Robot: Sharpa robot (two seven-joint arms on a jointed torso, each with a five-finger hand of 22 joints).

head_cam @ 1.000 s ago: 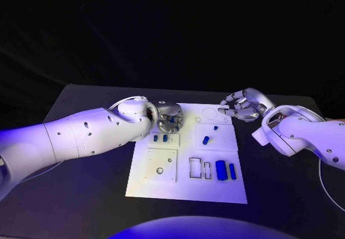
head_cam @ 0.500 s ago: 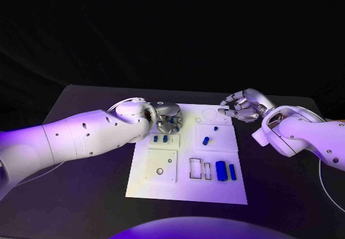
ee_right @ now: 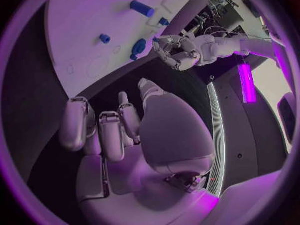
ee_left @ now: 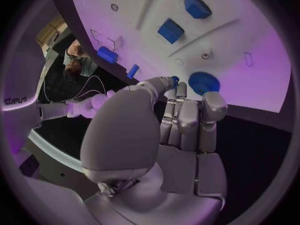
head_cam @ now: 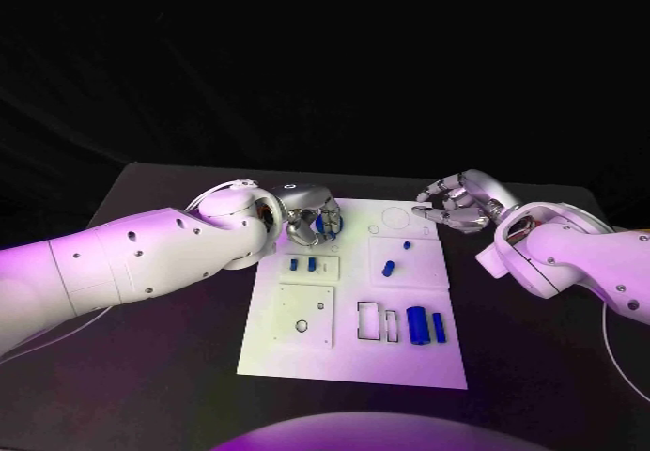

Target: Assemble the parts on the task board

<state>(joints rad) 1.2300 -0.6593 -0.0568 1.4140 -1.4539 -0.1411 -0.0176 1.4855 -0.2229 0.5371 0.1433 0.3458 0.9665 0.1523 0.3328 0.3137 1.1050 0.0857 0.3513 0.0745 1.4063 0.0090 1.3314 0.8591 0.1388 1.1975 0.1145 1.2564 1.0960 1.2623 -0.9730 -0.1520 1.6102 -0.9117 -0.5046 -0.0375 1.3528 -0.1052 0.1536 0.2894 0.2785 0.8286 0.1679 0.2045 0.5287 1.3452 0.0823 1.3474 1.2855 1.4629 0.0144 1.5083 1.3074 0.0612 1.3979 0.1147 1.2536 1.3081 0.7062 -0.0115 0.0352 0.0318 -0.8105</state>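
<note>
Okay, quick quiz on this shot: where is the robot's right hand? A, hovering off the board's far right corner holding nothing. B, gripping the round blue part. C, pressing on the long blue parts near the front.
A: the right hand hangs beside the task board at its far right corner, nothing in its curled fingers.

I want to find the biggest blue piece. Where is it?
In the head view the big blue block lies near the task board's nearer right corner, between an empty rectangular slot and a thinner blue bar, far from both hands.

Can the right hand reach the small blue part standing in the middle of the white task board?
Probably yes: the right hand hovers empty beside the white task board, and nothing lies between it and the small blue part.
</note>
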